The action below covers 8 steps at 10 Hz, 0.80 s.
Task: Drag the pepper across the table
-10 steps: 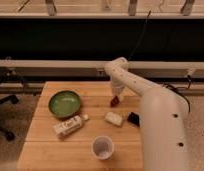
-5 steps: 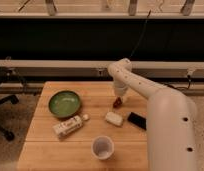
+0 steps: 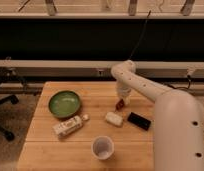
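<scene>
One arm, white and thick, fills the lower right of the view and hides the right edge of the bench [image 3: 42,135] together with whatever lies there. The arm goes up from about 5 o'clock, bends at a rounded elbow near the back of the bench, and then points almost straight down. Its claw [image 3: 122,101] is at the lower end of this last link, just above the pepper [image 3: 120,105]. The claw is closed but seen from behind its own wrist, so I cannot tell if it really grips the pepper.

The pepper is a small dark red thing on the wooden top, a little to the right of the middle. Only a part of it shows under the claw, and its shape is hard to make out.

From the pepper, the white rounded block [image 3: 114,118] lies near at about 7 o'clock, and the black rectangular block [image 3: 138,121] at about 4 o'clock, with its right end close to the arm body. The green bowl [image 3: 64,103] stands well apart at 9 o'clock. A small bottle [image 3: 70,125] lies on its side at 8 o'clock, its label not readable. A paper cup [image 3: 102,147] stands upright at 7 o'clock, near the front edge.
</scene>
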### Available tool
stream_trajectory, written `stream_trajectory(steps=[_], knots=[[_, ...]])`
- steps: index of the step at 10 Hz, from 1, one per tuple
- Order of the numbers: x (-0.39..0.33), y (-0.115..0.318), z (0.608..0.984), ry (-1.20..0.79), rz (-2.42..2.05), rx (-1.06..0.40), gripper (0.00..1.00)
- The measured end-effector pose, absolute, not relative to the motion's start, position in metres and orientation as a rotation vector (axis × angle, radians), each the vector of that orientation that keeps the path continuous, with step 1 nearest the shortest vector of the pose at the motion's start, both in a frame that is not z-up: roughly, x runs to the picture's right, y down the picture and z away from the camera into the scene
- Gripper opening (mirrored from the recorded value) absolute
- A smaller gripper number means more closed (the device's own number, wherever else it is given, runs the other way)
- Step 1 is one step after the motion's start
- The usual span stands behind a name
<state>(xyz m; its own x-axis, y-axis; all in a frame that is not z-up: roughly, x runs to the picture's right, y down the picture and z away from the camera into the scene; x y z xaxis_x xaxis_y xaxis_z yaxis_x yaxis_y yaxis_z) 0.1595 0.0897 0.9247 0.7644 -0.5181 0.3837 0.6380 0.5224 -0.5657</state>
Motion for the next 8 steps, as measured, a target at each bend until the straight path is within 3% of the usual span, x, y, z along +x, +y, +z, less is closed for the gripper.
stream_trajectory(steps=[8], knots=[[0.178,0.103,0.91,-0.164,-0.696,-0.747,0.0]])
